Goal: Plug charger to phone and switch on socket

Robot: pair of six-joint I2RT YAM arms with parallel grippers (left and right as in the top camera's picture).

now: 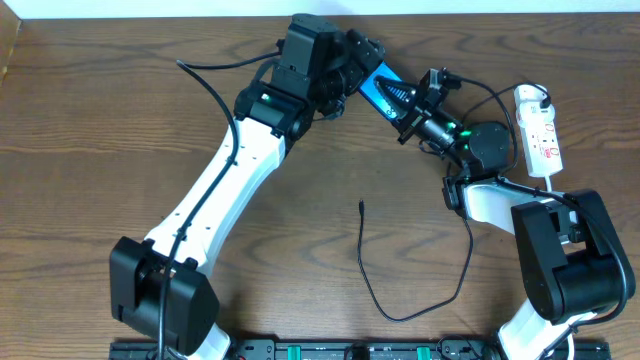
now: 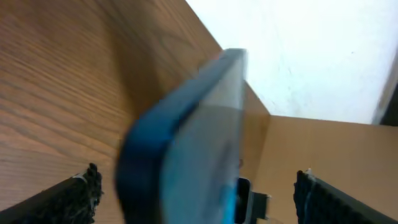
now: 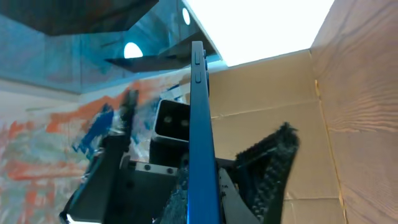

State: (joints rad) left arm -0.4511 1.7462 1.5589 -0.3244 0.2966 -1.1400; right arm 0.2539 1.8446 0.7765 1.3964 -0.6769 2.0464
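Two robot arms meet over a wooden tabletop (image 1: 100,120). Left of centre, the left hand (image 1: 360,60) stands wide open around one end of the phone (image 1: 385,90). In its wrist view its fingers (image 2: 78,196) sit on either side of the tilted blue handset, apart from it. Nearer the front edge, the charger (image 1: 360,210) lies loose on the wood, its small plug tip pointing toward the back and well apart from the phone. Its thin black cable loops forward, then curves back toward the right arm. The phone is held at a tilt between the two hands, cyan screen showing from above. The right hand (image 1: 408,108) is clamped on the phone's other end. Seen edge-on from the right wrist, the handset appears pinched between the dark pads, though one pad is partly hidden. Far right, the socket (image 1: 541,135) rests flat on the tabletop, well apart from the phone, with the charger's cable running to it — its switch position cannot be made out.
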